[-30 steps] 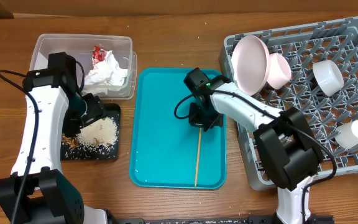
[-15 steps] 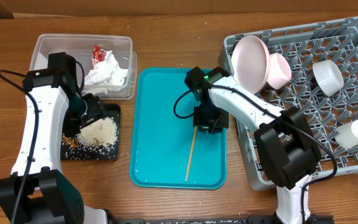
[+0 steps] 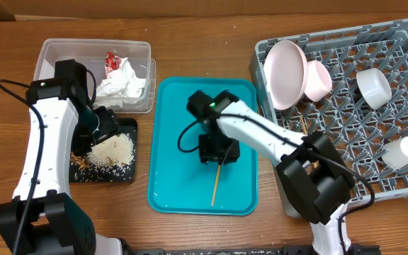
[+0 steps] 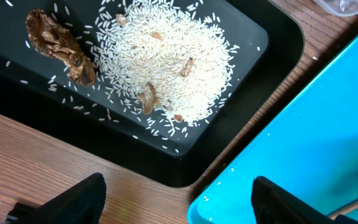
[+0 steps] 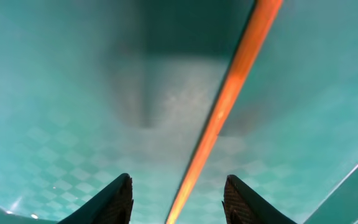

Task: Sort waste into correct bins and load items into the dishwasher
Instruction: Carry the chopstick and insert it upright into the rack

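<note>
Left arm [image 3: 44, 145], 9 o'clock side of overhead view: white rounded link shells, black joint housings, thin black left cable [image 3: 13, 88] trailing off upper joint. Right arm [image 3: 261, 133], based at 5 o'clock: same white shells, bulky black joint blocks, small green light [image 3: 211, 106] on wrist housing, black right cable [image 3: 180, 136] looped at its 9 o'clock side. Left claw [image 4: 177, 183], right claw [image 5: 178, 180]: matte black, wedge-shaped fingertips.
</note>
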